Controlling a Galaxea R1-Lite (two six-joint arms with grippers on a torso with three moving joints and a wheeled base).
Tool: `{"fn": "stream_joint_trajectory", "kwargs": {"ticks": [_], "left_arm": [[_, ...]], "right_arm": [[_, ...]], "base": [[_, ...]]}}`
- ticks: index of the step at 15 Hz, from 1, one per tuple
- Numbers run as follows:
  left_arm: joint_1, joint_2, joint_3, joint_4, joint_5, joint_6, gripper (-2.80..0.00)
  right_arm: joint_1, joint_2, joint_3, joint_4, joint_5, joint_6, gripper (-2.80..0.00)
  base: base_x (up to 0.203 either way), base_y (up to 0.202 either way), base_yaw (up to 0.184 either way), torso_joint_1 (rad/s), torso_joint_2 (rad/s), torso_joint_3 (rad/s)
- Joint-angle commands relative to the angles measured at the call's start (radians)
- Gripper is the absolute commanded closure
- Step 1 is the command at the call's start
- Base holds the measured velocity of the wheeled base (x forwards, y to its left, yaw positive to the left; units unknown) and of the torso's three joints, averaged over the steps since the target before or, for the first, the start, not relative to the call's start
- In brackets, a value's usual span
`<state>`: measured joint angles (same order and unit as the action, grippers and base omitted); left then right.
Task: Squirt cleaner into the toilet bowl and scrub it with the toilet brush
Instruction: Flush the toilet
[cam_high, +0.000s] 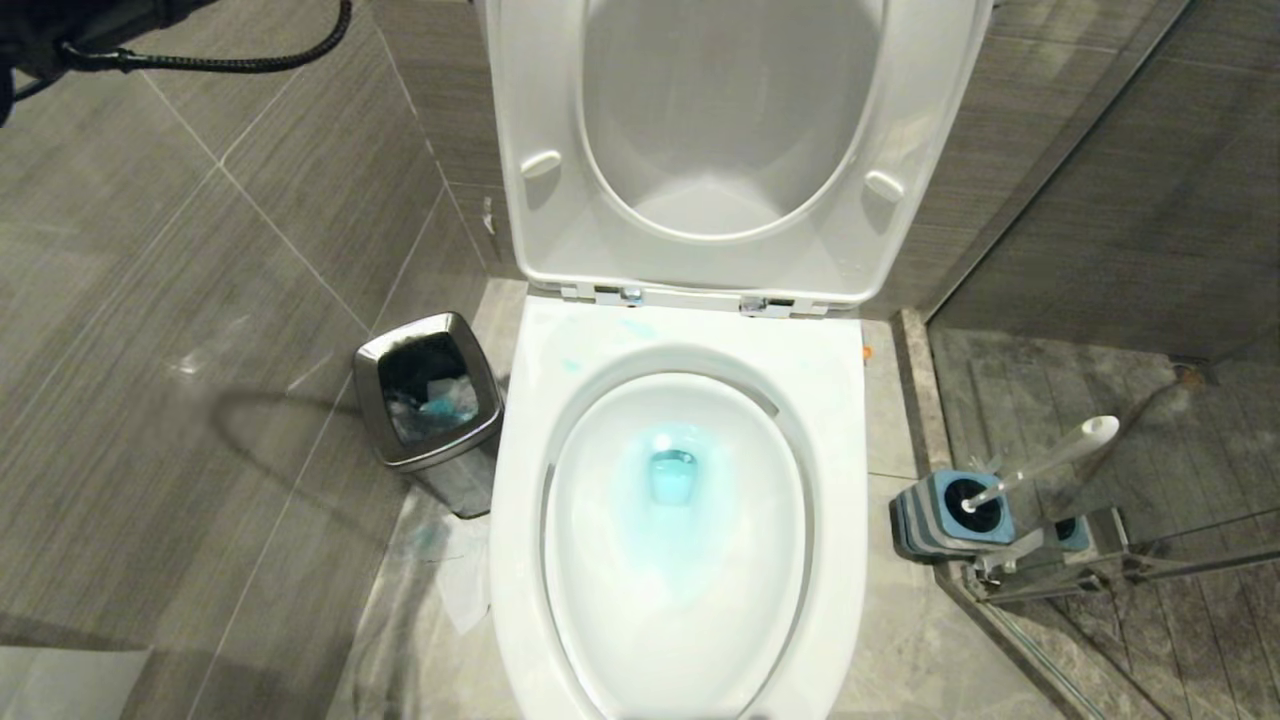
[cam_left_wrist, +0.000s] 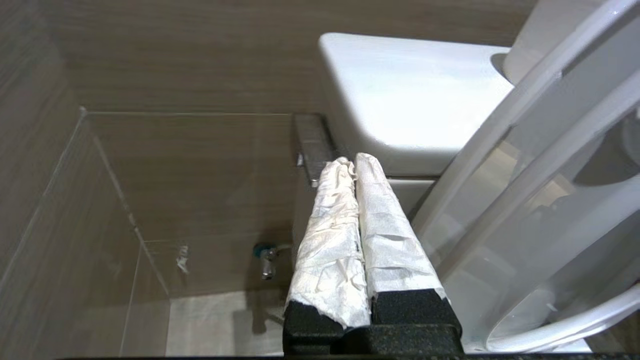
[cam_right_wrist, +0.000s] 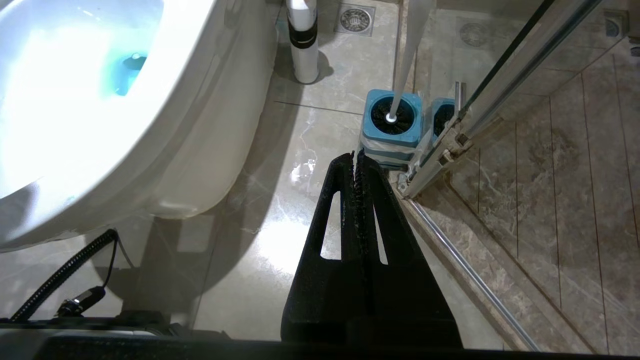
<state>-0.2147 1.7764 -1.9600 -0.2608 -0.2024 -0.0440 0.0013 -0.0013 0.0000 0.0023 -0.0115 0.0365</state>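
The toilet bowl (cam_high: 520, 520) fills the middle of the head view, its seat and lid (cam_high: 720, 150) raised. Turquoise cleaner (cam_high: 672, 470) tints the water at the bottom and leaves pale smears on the back rim. The toilet brush (cam_high: 1050, 462) leans in its blue-and-grey holder (cam_high: 950, 515) on the floor to the right. My left gripper (cam_left_wrist: 350, 162), its fingers wrapped in white paper, is shut on nothing and points at the tank (cam_left_wrist: 415, 100) beside the raised seat. My right gripper (cam_right_wrist: 356, 155) is shut and empty, high over the floor and well short of the toilet brush (cam_right_wrist: 407, 60).
A steel waste bin (cam_high: 430, 400) with rubbish stands left of the bowl. A glass shower door with a metal frame (cam_high: 1050, 570) runs just right of the holder. A white tube with a black band (cam_right_wrist: 302, 40) and a floor drain (cam_right_wrist: 356, 19) lie beyond it.
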Motion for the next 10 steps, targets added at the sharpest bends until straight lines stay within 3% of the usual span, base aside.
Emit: {"fn": "stream_joint_trajectory", "kwargs": {"ticks": [1,10], "left_arm": [[-0.012,0.023,0.000,-0.005,0.012,0.004,0.00],[-0.014,0.043,-0.001,-0.026,0.037,0.010,0.00]], "right_arm": [[0.000,0.001,0.001,0.001,0.001,0.000,0.00],[0.000,0.001,0.000,0.001,0.000,0.000,0.00]], "base": [[0.000,0.000,0.000,0.000,0.00,0.000],[0.000,0.000,0.000,0.000,0.00,-0.008]]}}
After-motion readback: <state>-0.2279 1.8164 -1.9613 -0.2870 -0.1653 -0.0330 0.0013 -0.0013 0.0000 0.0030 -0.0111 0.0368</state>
